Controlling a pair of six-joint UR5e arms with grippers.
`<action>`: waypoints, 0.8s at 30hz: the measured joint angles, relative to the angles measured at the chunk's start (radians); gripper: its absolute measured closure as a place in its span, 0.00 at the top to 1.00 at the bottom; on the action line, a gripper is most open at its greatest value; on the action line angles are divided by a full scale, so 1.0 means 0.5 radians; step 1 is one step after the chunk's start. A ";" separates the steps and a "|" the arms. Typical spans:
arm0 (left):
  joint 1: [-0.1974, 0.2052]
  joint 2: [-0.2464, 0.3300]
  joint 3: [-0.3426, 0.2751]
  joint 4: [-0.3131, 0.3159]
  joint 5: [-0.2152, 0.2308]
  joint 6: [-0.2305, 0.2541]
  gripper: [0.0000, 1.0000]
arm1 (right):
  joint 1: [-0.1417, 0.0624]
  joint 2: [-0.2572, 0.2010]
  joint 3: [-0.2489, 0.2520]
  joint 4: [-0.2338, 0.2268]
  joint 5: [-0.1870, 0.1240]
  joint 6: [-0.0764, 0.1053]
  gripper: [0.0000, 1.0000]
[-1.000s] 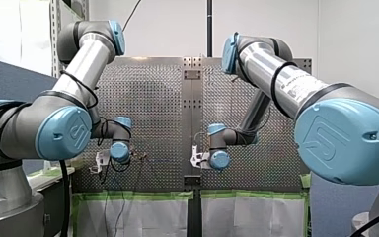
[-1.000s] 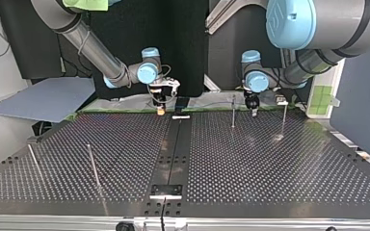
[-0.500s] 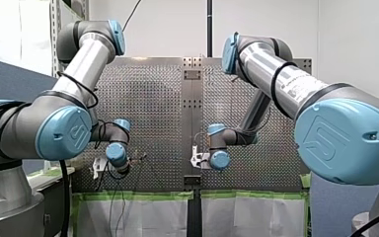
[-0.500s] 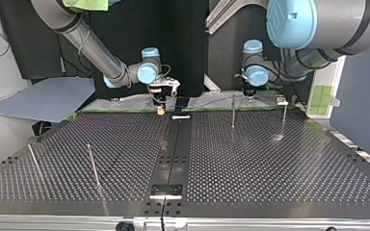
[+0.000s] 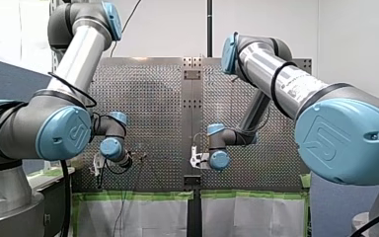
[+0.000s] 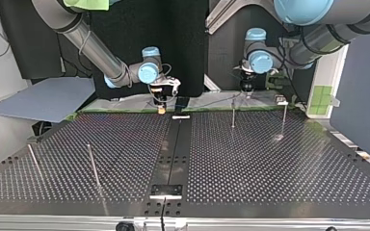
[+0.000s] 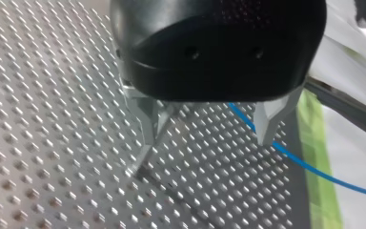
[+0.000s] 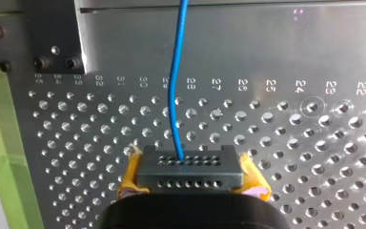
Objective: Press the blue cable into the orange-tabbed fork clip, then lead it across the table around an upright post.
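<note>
The blue cable runs over the perforated table and ends in a dark perforated block between the yellow pads of my right gripper, which is shut on it. In the top view my right gripper stands low at the table's far edge near the middle. My left gripper is open with nothing between its metal fingers. The cable passes behind one finger, and an upright post stands under the other. In the top view my left gripper hangs above a post. I cannot make out the fork clip.
More upright posts stand at the top view's right and left. A small white piece lies on the middle strip by my right gripper. Green tape lines the table's edge. A grey board lies off the top view's left.
My left gripper has risen from beside the post and drawn back toward the table's far edge in the top view. My right arm has not moved.
</note>
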 joint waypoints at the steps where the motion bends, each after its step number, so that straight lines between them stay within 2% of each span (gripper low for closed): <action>1: -0.006 0.027 -0.027 0.024 0.002 -0.002 1.00 | 0.000 0.000 0.000 0.005 0.000 0.000 0.00; 8: -0.039 0.115 -0.096 0.068 0.024 0.021 1.00 | 0.000 0.000 0.000 0.017 0.000 0.000 0.00; 16: -0.078 0.119 -0.099 0.097 0.068 0.052 1.00 | -0.010 0.000 0.000 0.018 0.000 0.000 0.00; 24: -0.089 0.094 -0.098 0.144 0.040 0.059 1.00 | -0.012 0.000 0.000 0.016 -0.009 0.005 0.00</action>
